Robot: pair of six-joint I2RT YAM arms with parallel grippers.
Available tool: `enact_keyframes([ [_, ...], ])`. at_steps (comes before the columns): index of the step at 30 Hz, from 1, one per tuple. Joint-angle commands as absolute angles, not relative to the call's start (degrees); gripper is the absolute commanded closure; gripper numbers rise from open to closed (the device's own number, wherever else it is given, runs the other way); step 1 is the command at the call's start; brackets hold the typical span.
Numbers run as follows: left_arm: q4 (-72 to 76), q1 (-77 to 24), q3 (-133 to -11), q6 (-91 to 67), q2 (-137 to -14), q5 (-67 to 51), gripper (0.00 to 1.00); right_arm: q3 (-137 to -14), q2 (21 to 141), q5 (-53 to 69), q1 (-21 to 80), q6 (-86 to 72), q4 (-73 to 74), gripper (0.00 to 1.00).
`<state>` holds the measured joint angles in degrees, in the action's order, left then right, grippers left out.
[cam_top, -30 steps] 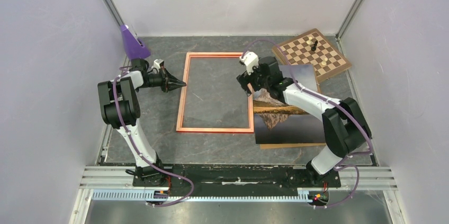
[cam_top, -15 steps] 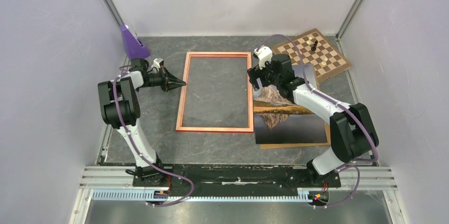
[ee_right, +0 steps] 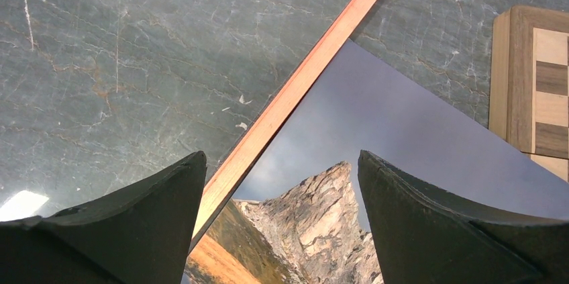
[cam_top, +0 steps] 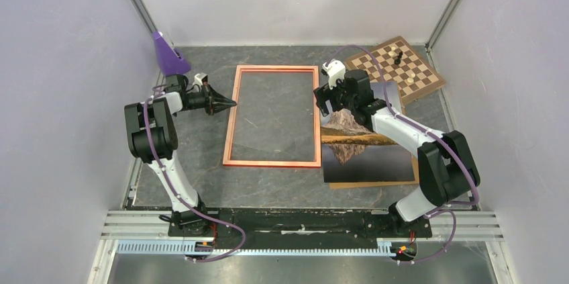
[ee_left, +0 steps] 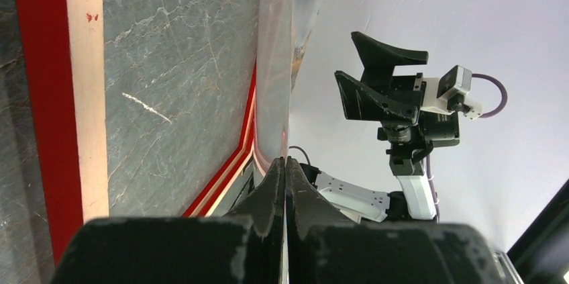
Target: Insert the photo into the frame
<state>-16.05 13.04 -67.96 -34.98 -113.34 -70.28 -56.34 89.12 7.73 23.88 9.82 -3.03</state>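
One thin orange-red rectangular frame (cam_top: 230,123) lies flat on the marbled grey bench (cam_top: 268,190). One glossy mountain photo (cam_top: 366,160) lies face up just beside its right rail. Of two pincers, the left pincer (cam_top: 229,105) is closed on the edge of a clear sheet, and the right pincer (ee_right: 280,158) gapes wide, empty, above the photo's far corner.

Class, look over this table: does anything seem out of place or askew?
Yes. The photo lies outside the frame, beside its right rail on a brown board, and the chessboard sits skewed in the far right corner.
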Motion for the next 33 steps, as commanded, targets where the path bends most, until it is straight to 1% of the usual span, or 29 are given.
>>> enact_keyframes([
  [1,-12.34,13.12,-68.2,-38.79,-112.29,-73.95,0.98,-55.38,87.63,8.35,23.72,9.31,-5.71,0.14],
  [7,-8.62,13.09,-67.01,-41.93,-112.2,-75.21,0.98,-55.0,87.47,8.26,23.71,9.4,-5.97,0.14],
  [12,-1.55,13.09,-64.48,-47.85,-111.9,-76.07,0.98,-54.93,87.59,8.18,23.73,9.49,-6.1,0.14],
  [16,-0.33,13.01,-63.66,-49.73,-112.2,-76.32,0.98,-54.83,87.55,8.04,23.7,9.58,-6.15,0.14],
  [24,8.18,12.49,-61.65,-55.26,-112.18,-77.02,0.98,-54.32,87.78,7.64,23.68,9.67,-6.5,0.15],
  [29,23.95,12.48,-58.32,-66.95,-112.33,-77.88,0.98,-54.14,87.89,7.74,23.73,9.57,-6.73,0.14],
  [32,40.98,12.39,-55.78,-80.06,-113.69,-78.29,0.98,-54.05,87.84,7.79,23.67,9.49,-6.75,0.15],
  [33,50.34,12.35,-55.02,-85.56,-114.71,-78.32,0.98,-53.97,87.77,7.77,23.7,9.49,-6.84,0.14],
])
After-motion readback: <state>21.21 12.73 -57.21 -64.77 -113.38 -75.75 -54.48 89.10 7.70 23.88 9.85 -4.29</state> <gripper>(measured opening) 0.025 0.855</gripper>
